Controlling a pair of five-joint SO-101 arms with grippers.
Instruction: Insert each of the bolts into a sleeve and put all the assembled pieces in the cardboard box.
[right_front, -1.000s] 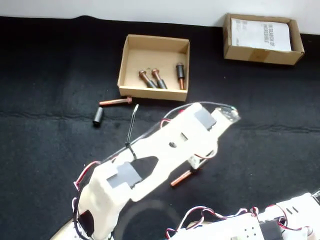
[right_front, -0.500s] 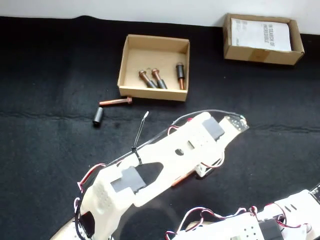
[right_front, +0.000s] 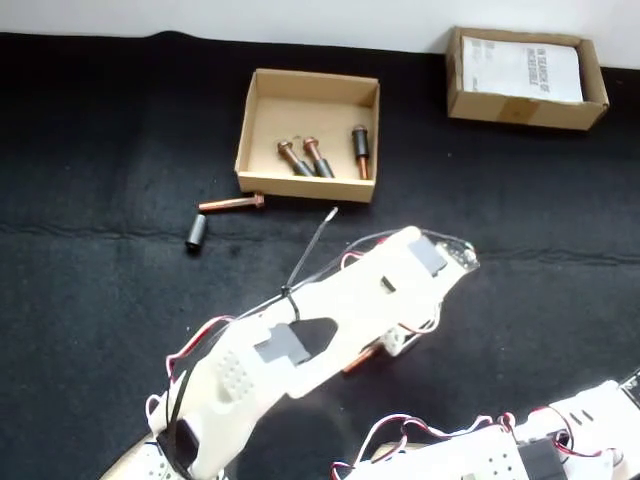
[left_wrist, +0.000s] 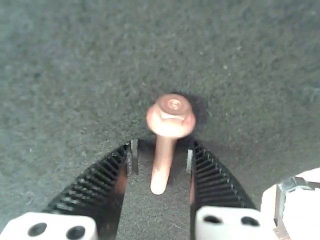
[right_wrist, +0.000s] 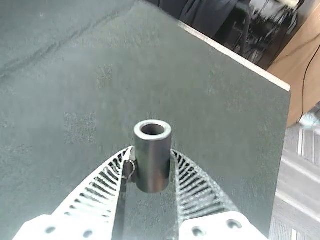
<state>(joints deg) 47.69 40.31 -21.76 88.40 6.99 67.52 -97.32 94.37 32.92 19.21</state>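
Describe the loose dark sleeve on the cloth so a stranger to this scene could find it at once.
Start at the open cardboard box holding three assembled pieces. Outside its front left corner lies a copper bolt, with the sleeve by its plain end, farther from the box. It is a short dark tube, bare, with no bolt through it.

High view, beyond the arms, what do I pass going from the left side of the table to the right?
loose sleeve → loose bolt → cardboard box holding three assembled pieces → second box with a paper sheet
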